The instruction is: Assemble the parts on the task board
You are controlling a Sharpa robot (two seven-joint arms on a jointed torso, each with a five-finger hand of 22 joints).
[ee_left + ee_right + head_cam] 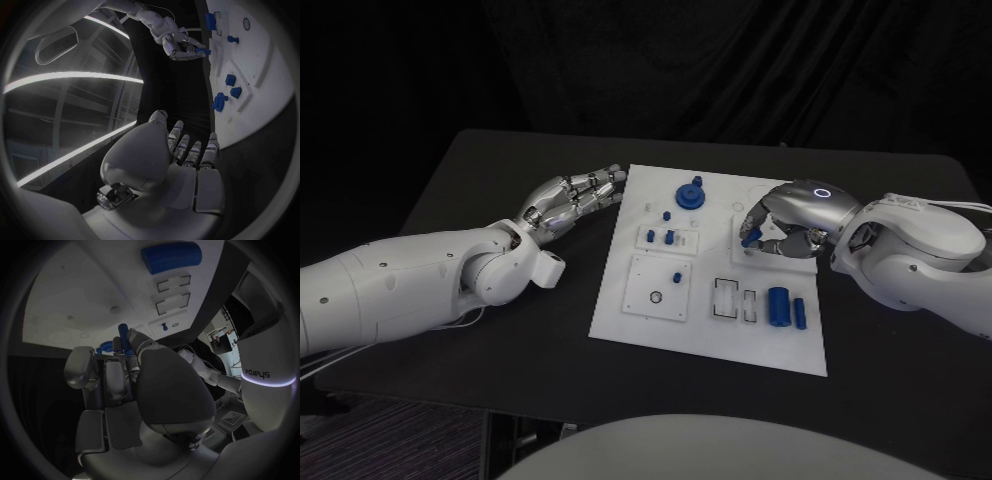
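Task board [625, 315] — right hand [769, 232] pinches a blue part [749, 238]; left hand [574, 200] released.

I read one marking, the word "sharpa" [257, 372] in dark letters, upside down, on the robot's pale body above a glowing band, nothing else legible

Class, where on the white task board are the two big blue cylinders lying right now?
In the head view, the two big blue cylinders lie side by side near the white task board's near right corner, beside two rectangular slots and nearer than the right hand.
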